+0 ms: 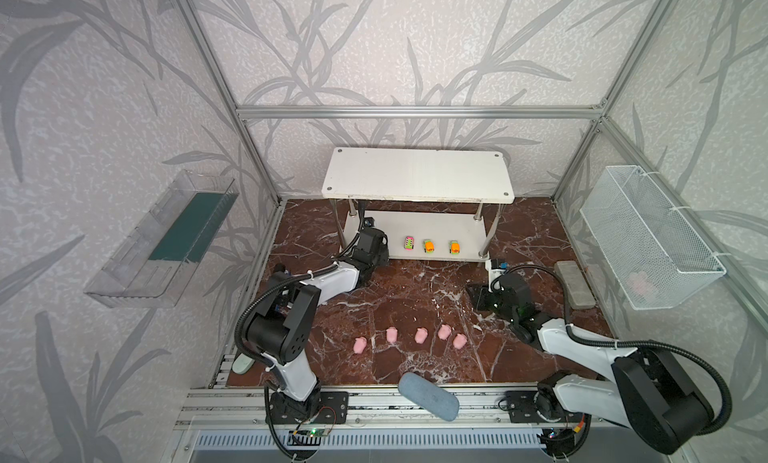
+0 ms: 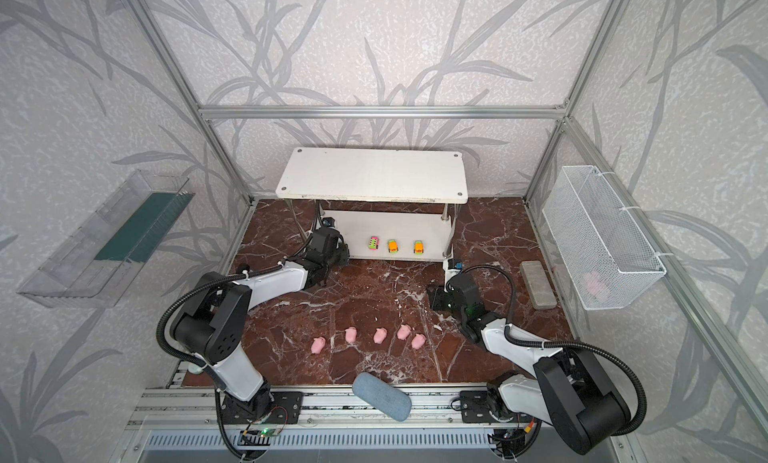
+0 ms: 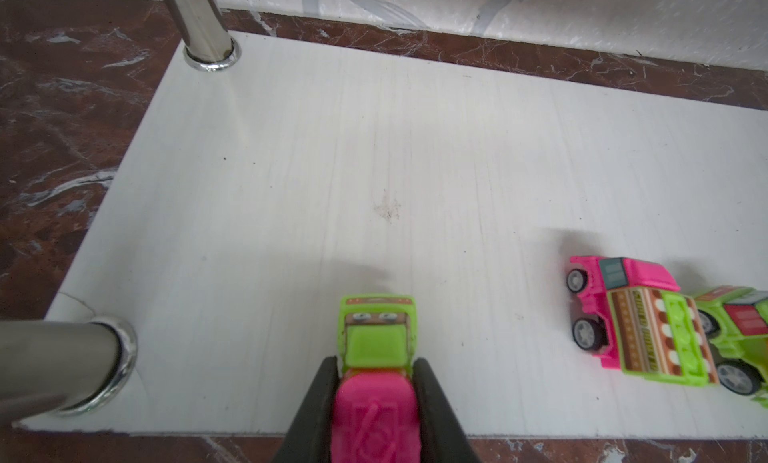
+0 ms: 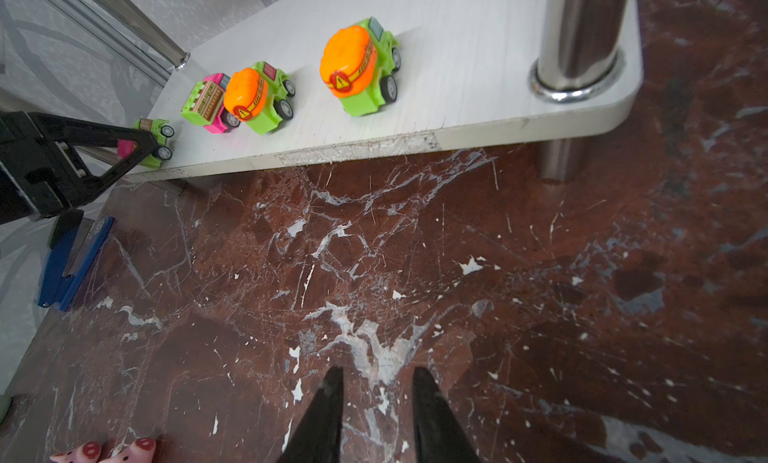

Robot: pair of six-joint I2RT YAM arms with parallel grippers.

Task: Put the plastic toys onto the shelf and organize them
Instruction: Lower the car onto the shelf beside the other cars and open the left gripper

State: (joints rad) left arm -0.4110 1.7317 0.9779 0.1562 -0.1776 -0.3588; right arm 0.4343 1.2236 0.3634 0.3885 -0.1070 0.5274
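Observation:
The white two-tier shelf [image 1: 417,174] stands at the back. My left gripper [image 3: 376,369] is shut on a pink-and-green toy car [image 3: 376,336] just over the left front of the lower board [image 3: 374,149]. The right wrist view shows the same grip from the side [image 4: 156,143]. A second pink-and-green car [image 1: 409,243] and two orange-and-green cars [image 1: 429,245] [image 1: 455,247] stand in a row on that board. Several pink pigs [image 1: 421,336] lie in a line on the marble floor in front. My right gripper [image 4: 378,375] hangs open above bare floor, holding nothing.
A grey-blue pouch [image 1: 428,396] lies over the front rail. A grey oblong block [image 1: 575,284] sits by the right wall under a wire basket [image 1: 648,240]. A clear tray [image 1: 162,240] hangs on the left wall. A blue stapler [image 4: 75,261] lies near the shelf's left end. Chrome posts [image 3: 203,24] stand to the left of the held car.

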